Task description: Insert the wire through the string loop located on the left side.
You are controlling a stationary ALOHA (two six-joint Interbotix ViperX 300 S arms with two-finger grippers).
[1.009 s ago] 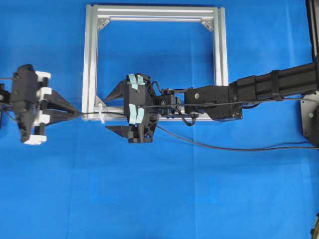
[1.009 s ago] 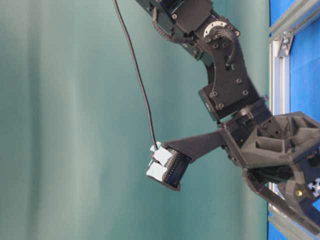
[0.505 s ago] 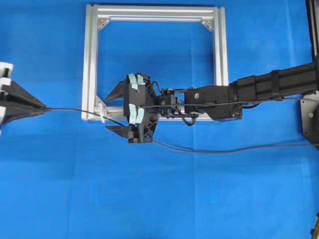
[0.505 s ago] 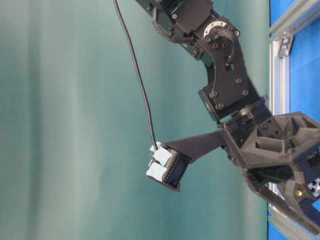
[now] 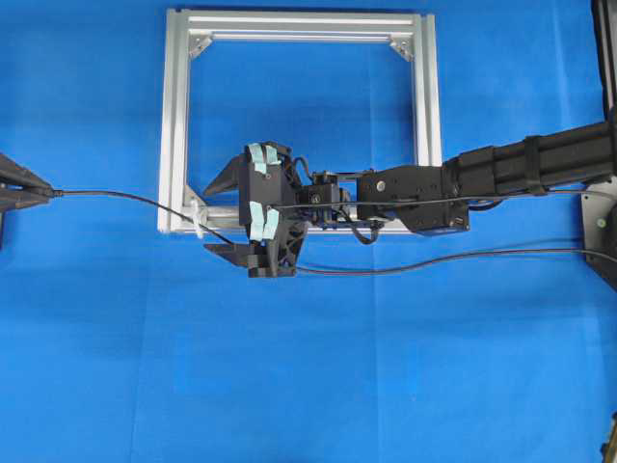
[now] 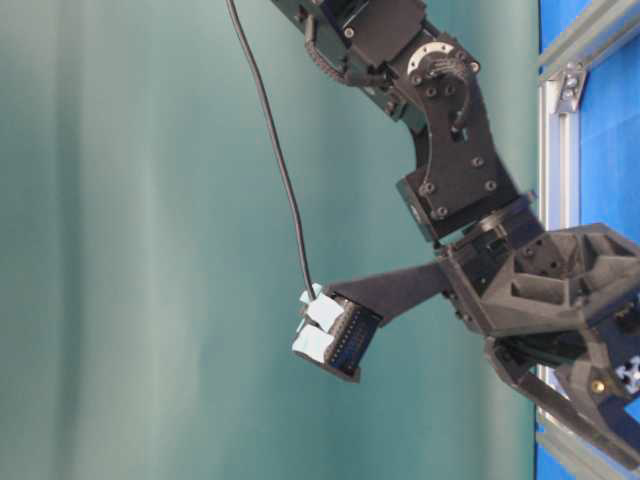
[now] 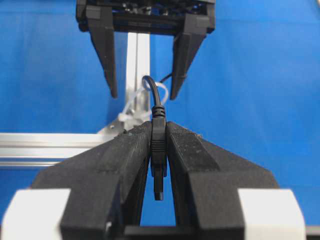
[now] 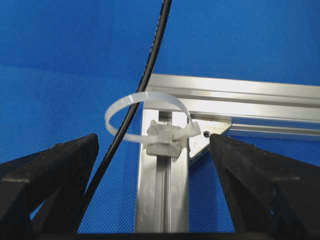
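Thin black wire (image 8: 150, 65) threaded through the small white string loop (image 8: 145, 117) on the silver aluminium frame (image 5: 178, 116) at its seven o'clock corner. Plug end clenched between the black left gripper (image 7: 159, 165) fingers, off at nine o'clock from the loop. Right gripper (image 8: 155, 165) released, jaws wide either side of the loop. Best judged: draw outward toward nine o'clock, level and slow, avoiding a snag or dragging the loop sideways.

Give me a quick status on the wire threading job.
Left end effector shut on the wire at its plug. Right end effector open, empty, straddling the frame corner. Wire runs through the string loop. Nothing in the way.
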